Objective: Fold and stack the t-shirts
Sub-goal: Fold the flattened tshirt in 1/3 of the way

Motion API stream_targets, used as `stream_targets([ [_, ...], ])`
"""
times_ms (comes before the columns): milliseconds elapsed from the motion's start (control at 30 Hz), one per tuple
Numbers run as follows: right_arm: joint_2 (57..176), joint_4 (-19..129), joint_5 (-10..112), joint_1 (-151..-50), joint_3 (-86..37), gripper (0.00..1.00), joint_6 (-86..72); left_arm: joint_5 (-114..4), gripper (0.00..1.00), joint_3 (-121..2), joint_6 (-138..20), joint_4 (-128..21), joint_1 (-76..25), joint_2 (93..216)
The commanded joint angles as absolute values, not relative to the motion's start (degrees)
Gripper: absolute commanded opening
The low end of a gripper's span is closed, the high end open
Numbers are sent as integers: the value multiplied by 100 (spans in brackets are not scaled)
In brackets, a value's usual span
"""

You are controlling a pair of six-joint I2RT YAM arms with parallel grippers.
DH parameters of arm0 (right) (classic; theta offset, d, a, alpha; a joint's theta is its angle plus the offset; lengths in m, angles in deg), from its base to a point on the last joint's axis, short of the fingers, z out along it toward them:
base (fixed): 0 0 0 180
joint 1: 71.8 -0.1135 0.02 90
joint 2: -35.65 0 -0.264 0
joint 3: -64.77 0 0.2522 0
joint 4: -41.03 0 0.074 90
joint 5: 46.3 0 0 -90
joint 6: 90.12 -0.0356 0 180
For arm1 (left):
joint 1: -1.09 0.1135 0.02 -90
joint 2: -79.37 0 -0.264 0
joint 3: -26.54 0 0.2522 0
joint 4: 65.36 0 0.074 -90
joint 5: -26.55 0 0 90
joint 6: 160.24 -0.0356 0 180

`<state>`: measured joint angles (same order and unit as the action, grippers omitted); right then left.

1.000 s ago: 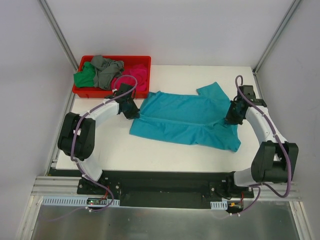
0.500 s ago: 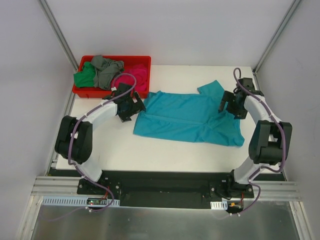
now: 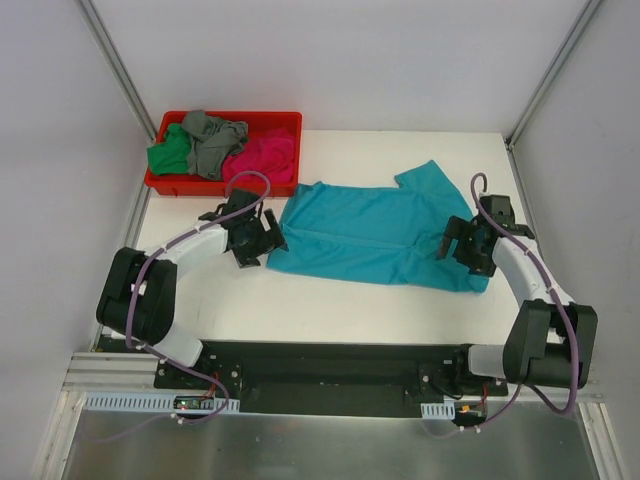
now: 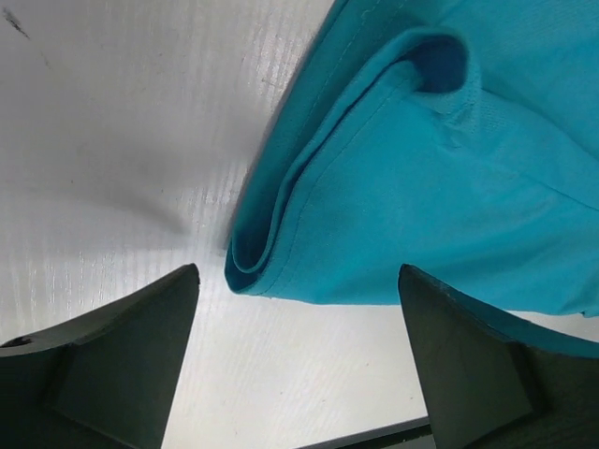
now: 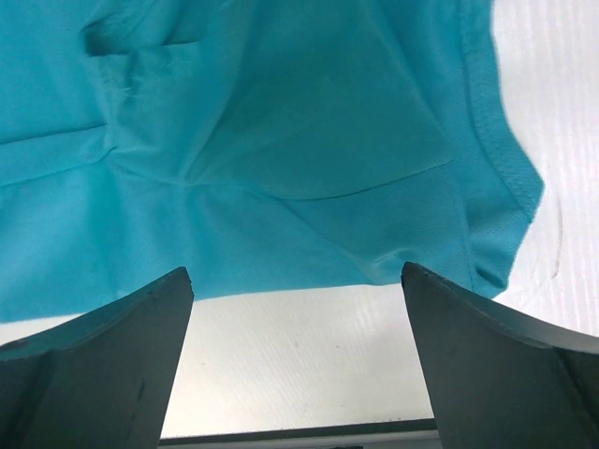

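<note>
Jaws wide apart and empty, the left end effector (image 3: 264, 240) and right end effector (image 3: 462, 249) hover at either end of the teal t-shirt (image 3: 370, 235) on the desk (image 3: 330, 300) (its left edge doubled over): pinching one layer could skew the fold.

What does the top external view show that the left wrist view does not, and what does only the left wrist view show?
Only the top external view: the red bin holding the green t-shirt, the grey t-shirt and the magenta t-shirt, the right gripper, and the whole spread outline of the teal t-shirt.

Only the left wrist view: the doubled, rolled-over edge of that shirt with its hem stitching, lying between the open fingers.

Both: the teal t-shirt, the white table and the left gripper.
</note>
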<state>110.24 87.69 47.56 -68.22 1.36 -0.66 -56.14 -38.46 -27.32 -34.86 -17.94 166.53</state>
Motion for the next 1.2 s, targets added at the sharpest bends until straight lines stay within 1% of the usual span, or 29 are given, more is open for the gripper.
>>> stream_targets([
  [0, 11028, 8722, 4124, -6600, 196, 96, -398, -5413, 84, -3741, -2840, -3613, -1763, 16928],
  [100, 10869, 8748, 4141, -6205, 468, 96, -565, -5511, 75, -3705, -2866, -3613, -1763, 17121],
  [233, 10869, 8722, 4659, -5590, 881, 96, -680, -5554, 61, -3758, -2840, -3621, -1781, 17402],
  [267, 10895, 8687, 4686, -5510, 952, 96, -706, -5572, 53, -3767, -2840, -3621, -1790, 17447],
  [300, 10956, 8678, 4704, -5423, 1005, 98, -724, -5607, 48, -3802, -2849, -3621, -1790, 17508],
  [333, 11000, 8669, 4712, -5326, 1040, 99, -724, -5625, 41, -3828, -2849, -3621, -1798, 17561],
  [367, 11053, 8652, 4721, -5247, 1049, 96, -759, -5633, 33, -3846, -2849, -3621, -1807, 17605],
  [400, 11097, 8625, 4782, -5159, 1067, 94, -777, -5642, 23, -3872, -2875, -3621, -1816, 17640],
  [433, 11141, 8538, 4879, -5106, 1076, 92, -785, -5677, 9, -3899, -2901, -3621, -1816, 17675],
  [467, 11185, 8450, 4871, -5071, 1084, 89, -820, -5704, 0, -3916, -2910, -3621, -1816, 17702],
  [633, 11580, 8300, 4616, -5062, 962, 82, -803, -5862, 0, -3934, -3007, -3613, -1816, 17685],
  [700, 11695, 8309, 4563, -5061, 926, 74, -829, -5915, 0, -3855, -3016, -3613, -1816, 17597],
  [833, 11800, 8282, 4405, -5044, 926, 66, -882, -5757, 0, -3723, -2990, -3621, -1816, 17474],
  [867, 11844, 8291, 4205, -5026, 909, 63, -908, -5731, 0, -3680, -2963, -3613, -1807, 17456],
  [900, 11888, 8309, 4203, -5009, 900, 59, -935, -5695, 0, -3636, -2954, -3604, -1816, 17430],
  [967, 11889, 8361, 4150, -4974, 935, 46, -979, -5617, 0, -3487, -2937, -3613, -1816, 17333],
  [1000, 11827, 8405, 4124, -4965, 961, 45, -979, -5581, 0, -3381, -2911, -3613, -1816, 17254],
  [1033, 11740, 8492, 4054, -4965, 979, 45, -1005, -5529, 0, -3241, -2876, -3613, -1816, 17149],
  [1100, 11538, 8738, 4071, -4974, 996, 54, -1032, -5449, 0, -2925, -2770, -3613, -1886, 16808],
  [1167, 11266, 8818, 4228, -4973, 1075, 59, -988, -5318, 0, -2547, -2612, -3613, -1965, 16465],
])
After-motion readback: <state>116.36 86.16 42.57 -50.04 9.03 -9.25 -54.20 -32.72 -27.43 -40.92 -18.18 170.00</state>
